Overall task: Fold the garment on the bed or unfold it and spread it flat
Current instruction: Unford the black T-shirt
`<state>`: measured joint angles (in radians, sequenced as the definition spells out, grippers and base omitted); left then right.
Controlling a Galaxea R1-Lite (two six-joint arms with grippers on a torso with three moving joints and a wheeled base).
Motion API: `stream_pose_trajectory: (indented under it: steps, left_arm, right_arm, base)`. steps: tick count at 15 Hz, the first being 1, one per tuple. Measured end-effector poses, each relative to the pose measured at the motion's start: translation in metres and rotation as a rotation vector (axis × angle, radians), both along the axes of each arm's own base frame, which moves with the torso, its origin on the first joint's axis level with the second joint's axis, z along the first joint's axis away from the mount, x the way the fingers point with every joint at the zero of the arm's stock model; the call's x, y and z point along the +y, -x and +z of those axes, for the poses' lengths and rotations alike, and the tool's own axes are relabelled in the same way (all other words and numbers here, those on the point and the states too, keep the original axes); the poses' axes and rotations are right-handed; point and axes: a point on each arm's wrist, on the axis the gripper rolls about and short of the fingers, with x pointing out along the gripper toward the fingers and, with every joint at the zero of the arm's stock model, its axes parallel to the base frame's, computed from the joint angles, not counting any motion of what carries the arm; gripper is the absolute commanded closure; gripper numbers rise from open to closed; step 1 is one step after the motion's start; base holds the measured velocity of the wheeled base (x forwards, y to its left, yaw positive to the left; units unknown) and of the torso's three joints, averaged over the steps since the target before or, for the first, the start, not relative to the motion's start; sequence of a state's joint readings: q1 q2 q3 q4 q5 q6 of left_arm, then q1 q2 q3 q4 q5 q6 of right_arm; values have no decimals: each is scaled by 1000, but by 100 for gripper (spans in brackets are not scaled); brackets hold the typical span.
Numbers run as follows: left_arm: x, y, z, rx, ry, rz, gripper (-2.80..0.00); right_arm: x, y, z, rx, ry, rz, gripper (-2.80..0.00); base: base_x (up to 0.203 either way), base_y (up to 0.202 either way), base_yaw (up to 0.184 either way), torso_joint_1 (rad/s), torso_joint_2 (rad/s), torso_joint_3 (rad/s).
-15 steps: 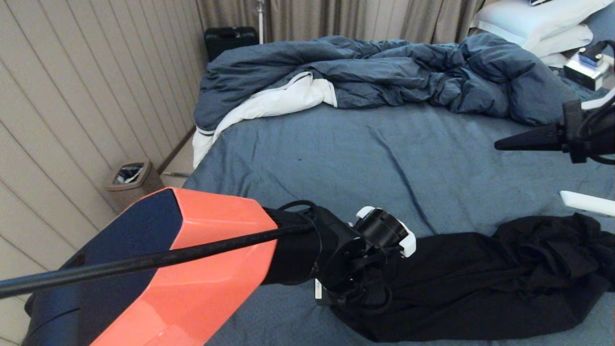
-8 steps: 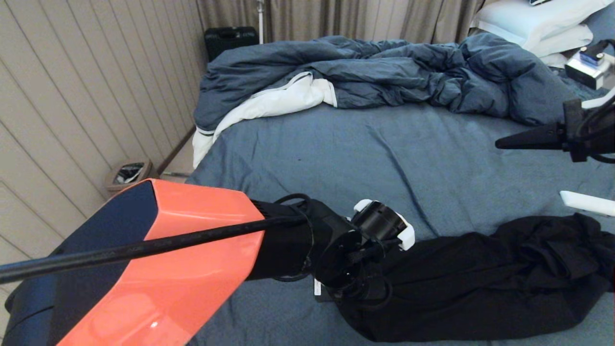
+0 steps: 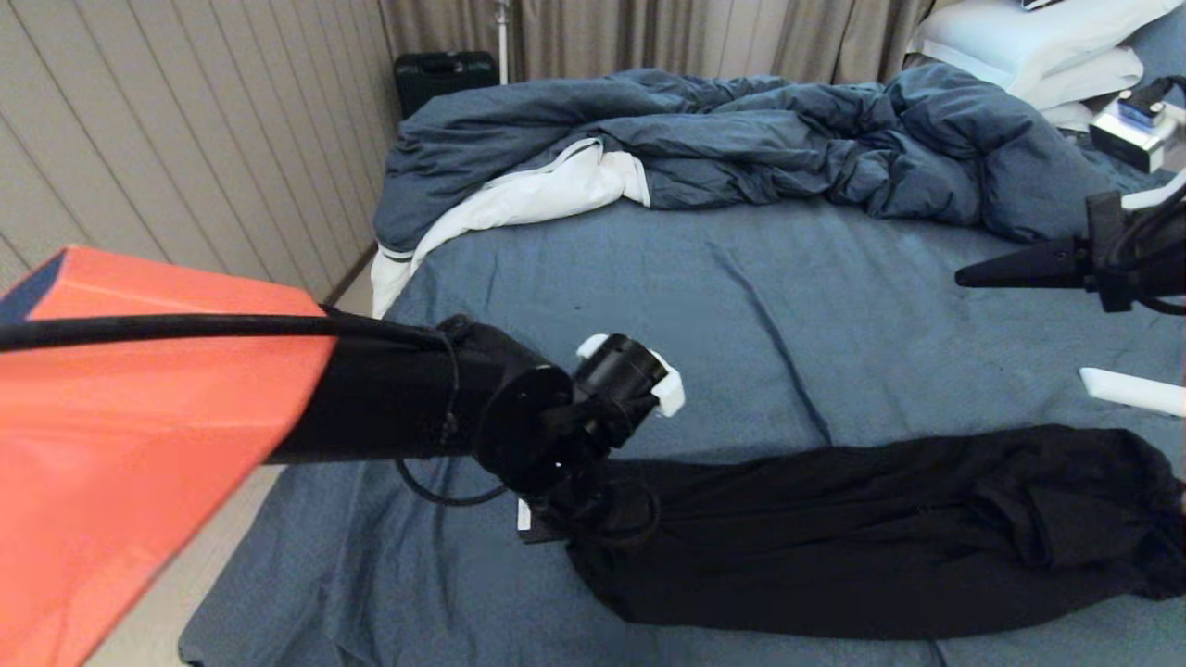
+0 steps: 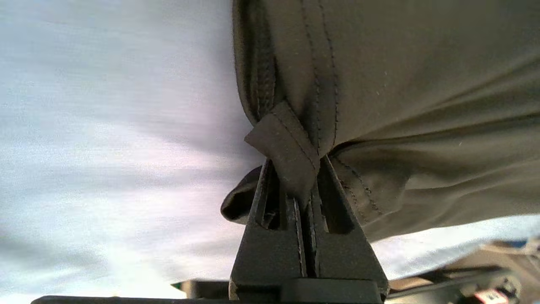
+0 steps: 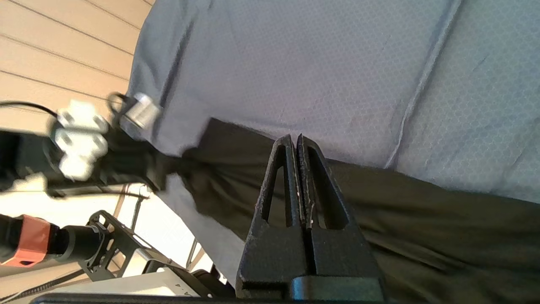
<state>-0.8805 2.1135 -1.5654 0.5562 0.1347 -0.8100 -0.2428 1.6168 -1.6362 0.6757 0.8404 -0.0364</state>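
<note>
- Slate-blue bed [image 3: 704, 306] fills the view; rumpled dark-blue duvet [image 3: 741, 139] w/ white lining at 12 o'clock, white pillows [image 3: 1028, 42] at 1.
- Black garment [image 3: 862, 528] lies as a long bunched strip across the sheet, 5 to 6 o'clock.
- Left hand [image 4: 307, 185] clamped on a stitched hem fold at the garment's left end.
- Right hand [image 5: 297, 147] at 3 o'clock, fingers together, empty, above the sheet.

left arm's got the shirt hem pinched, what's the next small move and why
Probably keep drawing the left gripper out toward the bed's left edge. Its jaws are shut on a stitched hem fold of the garment, which lies as a bunched strip, not flat. The right gripper hangs shut and empty above the sheet.
</note>
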Motion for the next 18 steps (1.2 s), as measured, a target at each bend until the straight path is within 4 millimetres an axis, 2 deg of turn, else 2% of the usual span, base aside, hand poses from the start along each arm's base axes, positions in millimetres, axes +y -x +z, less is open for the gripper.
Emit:
stream_pose_trajectory:
  steps: [3,5,7,11,13,14,15,18]
  left_arm:
    - [42,-4,2,19,-38,56,0]
    - [72,-1,-4,37,-76,82,0]
    - [107,-1,-8,43,-104,118,0]
    - [184,-2,-3,29,-149,215,0]
    - [206,-1,1,6,-156,243,0]
    - [210,0,3,-1,-152,251,-191]
    - [211,2,4,-6,-150,253,-280]
    - [208,3,5,-31,-145,244,-280]
  right_arm:
    - [0,-1,-1,4,-1,0,0]
    - [0,-2,-2,8,-2,0,0]
    - [-1,-3,-3,10,-2,0,0]
    - [-1,-6,-4,11,-2,-1,0]
    - [-2,-6,-5,14,-3,-1,0]
    - [-2,-7,-5,16,-4,-1,0]
    - [-2,-7,-6,18,-4,-1,0]
    - [-2,-7,-6,20,-4,-1,0]
  base:
    - [0,0,0,0,0,0]
    - [0,0,0,0,0,0]
    - [0,0,0,0,0,0]
    - [0,0,0,0,0,0]
    - [0,0,0,0,0,0]
    - [0,0,0,0,0,0]
    - [0,0,0,0,0,0]
    - [0,0,0,0,0,0]
